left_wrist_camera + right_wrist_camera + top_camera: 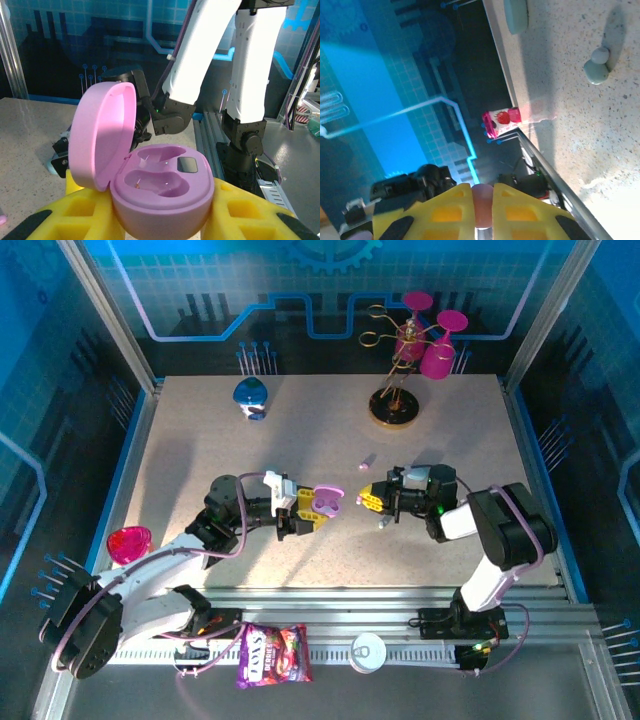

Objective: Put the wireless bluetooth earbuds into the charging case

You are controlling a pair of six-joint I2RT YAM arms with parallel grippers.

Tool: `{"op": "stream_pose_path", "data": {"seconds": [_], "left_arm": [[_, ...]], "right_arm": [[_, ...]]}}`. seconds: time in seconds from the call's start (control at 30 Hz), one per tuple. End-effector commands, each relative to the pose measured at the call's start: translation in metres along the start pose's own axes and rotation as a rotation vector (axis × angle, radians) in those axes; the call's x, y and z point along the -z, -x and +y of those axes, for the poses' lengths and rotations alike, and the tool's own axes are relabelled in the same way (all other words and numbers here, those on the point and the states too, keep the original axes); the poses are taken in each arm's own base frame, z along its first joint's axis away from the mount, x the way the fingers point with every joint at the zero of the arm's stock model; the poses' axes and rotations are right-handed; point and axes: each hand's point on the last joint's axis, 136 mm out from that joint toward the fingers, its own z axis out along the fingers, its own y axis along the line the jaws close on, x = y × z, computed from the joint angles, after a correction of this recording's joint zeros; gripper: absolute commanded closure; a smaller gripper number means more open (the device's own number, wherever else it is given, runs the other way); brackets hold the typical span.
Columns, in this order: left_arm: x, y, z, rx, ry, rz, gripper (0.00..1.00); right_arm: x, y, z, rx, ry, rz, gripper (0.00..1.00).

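Left gripper (302,512): clamped on lilac case (162,197), lid tipped back, mouth up and turned toward the other arm. Reads as presented for loading.
Case wells: both bare, nothing seated.
Right gripper (371,502): pinched on pinkish bud (481,205), just beside the case, not over the wells yet. Likely next: line up, drop in.
Table (200,470): pale bud (596,67) loose near the right arm; lilac bud (367,462) loose further out.
Blue case (250,395): far left, well apart; contents too small to tell.
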Motion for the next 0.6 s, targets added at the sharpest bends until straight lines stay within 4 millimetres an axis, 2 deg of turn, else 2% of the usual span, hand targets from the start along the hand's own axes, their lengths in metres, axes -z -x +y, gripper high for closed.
{"op": "stream_pose_path", "data": {"seconds": [0.0,0.1,0.23,0.4,0.57], "left_arm": [[0.0,0.001,-0.003,-0.017,-0.005,-0.009,0.71],[0.0,0.001,-0.002,-0.017,-0.003,-0.005,0.71],[-0.002,-0.003,0.004,-0.024,0.018,0.006,0.71],[0.0,-0.009,0.038,-0.049,0.203,-0.007,0.69],[0.006,-0.006,0.064,-0.102,0.352,-0.097,0.76]], "right_arm": [[-0.003,-0.004,0.021,0.048,0.084,-0.012,0.9],[-0.004,-0.003,0.016,0.061,0.075,-0.013,0.9],[-0.009,-0.006,0.027,0.107,0.095,-0.011,0.88],[-0.014,-0.013,0.047,0.181,0.092,-0.026,0.87],[-0.017,-0.026,0.079,0.305,0.047,-0.041,0.88]]}}
